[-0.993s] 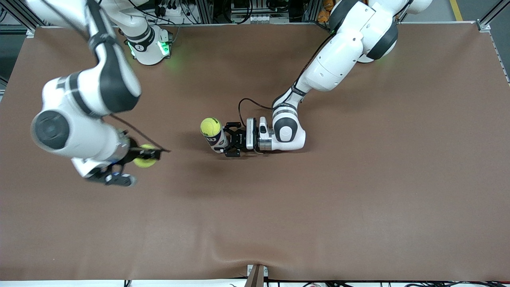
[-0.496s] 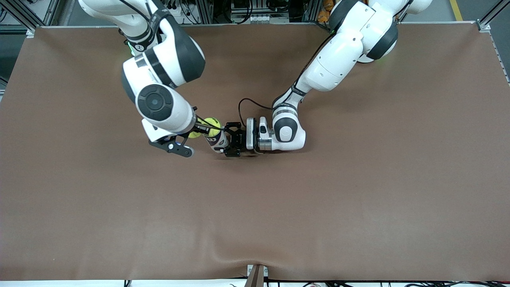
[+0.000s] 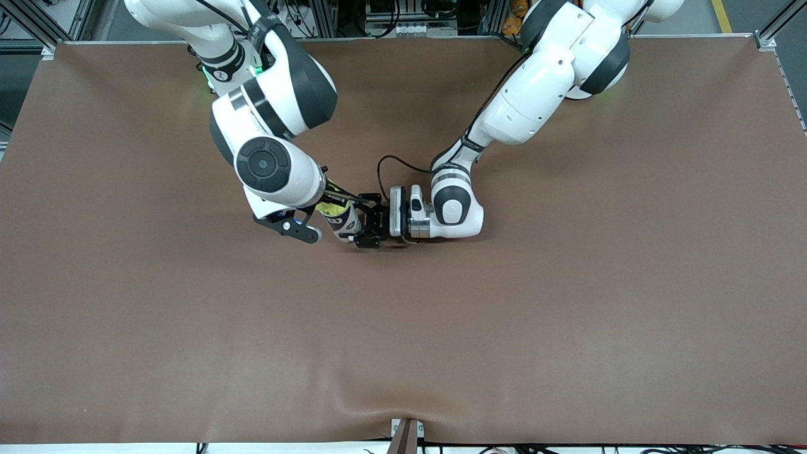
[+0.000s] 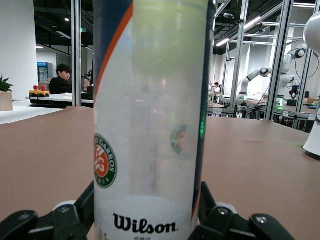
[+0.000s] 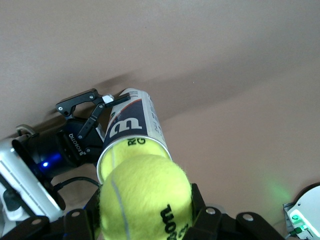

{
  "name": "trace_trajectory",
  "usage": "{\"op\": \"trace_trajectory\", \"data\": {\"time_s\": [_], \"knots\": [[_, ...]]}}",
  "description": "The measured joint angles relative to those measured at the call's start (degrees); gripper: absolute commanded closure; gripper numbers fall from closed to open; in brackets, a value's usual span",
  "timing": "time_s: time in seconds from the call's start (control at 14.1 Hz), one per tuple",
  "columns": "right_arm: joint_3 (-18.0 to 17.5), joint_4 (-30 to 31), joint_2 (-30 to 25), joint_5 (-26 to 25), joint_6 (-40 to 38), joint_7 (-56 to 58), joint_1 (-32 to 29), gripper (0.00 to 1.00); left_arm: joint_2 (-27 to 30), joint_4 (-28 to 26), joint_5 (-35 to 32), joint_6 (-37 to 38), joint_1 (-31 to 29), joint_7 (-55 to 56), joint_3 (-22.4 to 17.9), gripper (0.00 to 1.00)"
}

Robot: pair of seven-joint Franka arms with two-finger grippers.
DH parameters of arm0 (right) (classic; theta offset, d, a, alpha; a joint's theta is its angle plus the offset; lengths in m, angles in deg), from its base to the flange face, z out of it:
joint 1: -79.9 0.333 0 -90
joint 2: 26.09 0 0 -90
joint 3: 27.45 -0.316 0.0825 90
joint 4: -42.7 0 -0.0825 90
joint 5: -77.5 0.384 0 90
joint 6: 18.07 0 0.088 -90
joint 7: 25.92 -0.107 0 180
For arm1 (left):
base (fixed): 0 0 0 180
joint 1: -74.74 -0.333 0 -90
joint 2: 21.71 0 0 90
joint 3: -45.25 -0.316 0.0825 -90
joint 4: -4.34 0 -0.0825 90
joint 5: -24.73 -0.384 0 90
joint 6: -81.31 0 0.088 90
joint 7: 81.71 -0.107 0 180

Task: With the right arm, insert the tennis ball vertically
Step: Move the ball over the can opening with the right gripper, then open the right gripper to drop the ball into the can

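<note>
A yellow tennis ball [image 5: 145, 197] sits between the black fingers [image 5: 200, 210] of my right gripper [image 5: 145, 212], which is shut on it. The ball hangs just above the open mouth of a clear Wilson can [image 5: 131, 127], and more yellow shows inside that mouth. The can [image 3: 346, 227] stands upright on the table mid-way between the arms. My left gripper [image 3: 371, 222] is shut on its lower part from the side, with a finger [image 4: 86, 202] on each flank of the can [image 4: 150, 125]. In the front view the right arm's wrist [image 3: 277, 167] covers most of the ball.
A brown mat [image 3: 504, 315] covers the whole table. The right arm's base [image 3: 236, 79] with a green light stands at the table's edge farthest from the front camera. A black cable [image 3: 386, 161] loops off the left wrist.
The right arm has swung in from its own end of the table, carrying the ball to just over the can's mouth. The left arm and the can have not moved.
</note>
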Motion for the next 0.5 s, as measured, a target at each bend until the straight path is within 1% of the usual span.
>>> {"op": "trace_trajectory", "data": {"time_s": [0.21, 0.35, 0.43, 0.5], "knots": [[0.00, 1.29, 1.30, 0.04, 2.90, -0.01, 0.51, 0.51, -0.01, -0.04, 0.04, 0.00, 0.01, 0.00, 0.00, 0.20], [0.00, 2.23, 1.40, 0.09, 4.31, -0.02, 0.69, 0.46, -0.02, -0.04, 0.13, 0.00, 0.00, 0.00, -0.04, 0.19], [0.00, 2.25, 1.40, 0.09, 4.36, -0.02, 0.72, 0.29, -0.03, -0.04, 0.15, 0.00, 0.00, 0.00, -0.04, 0.19], [0.00, 2.25, 1.40, 0.09, 4.37, -0.02, 0.72, 0.00, -0.03, -0.05, 0.16, 0.00, 0.00, 0.00, -0.04, 0.19]]}}
